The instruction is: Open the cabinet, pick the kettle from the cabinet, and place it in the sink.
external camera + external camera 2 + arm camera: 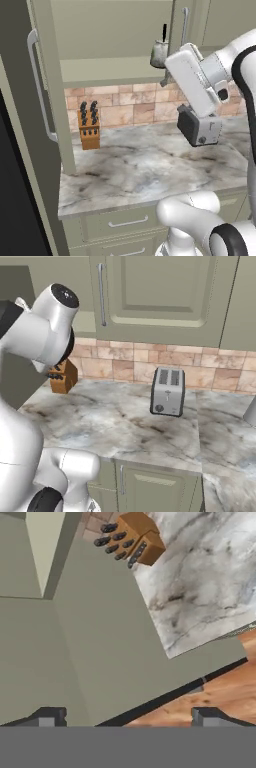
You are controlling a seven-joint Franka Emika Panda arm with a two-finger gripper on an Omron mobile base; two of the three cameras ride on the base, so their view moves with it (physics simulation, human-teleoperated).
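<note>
The cabinet (110,35) stands open in the left base view, its left door (42,100) swung out toward me. The kettle (160,52), small and silver-grey with a thin black handle, sits at the right end of the cabinet's bottom shelf. My hand hangs just right of and below the kettle, apart from it. In the hand view the gripper (127,717) is open, its fingertips (47,717) wide apart with nothing between them, and a grey-green cabinet panel (100,637) lies ahead. The sink is out of view.
A silver toaster (200,127) (167,391) stands on the marble counter (150,165) below my hand. A wooden knife block (89,125) (132,542) stands at the back left. A closed cabinet door (160,291) hangs right of the open one. Drawers (125,222) run under the counter.
</note>
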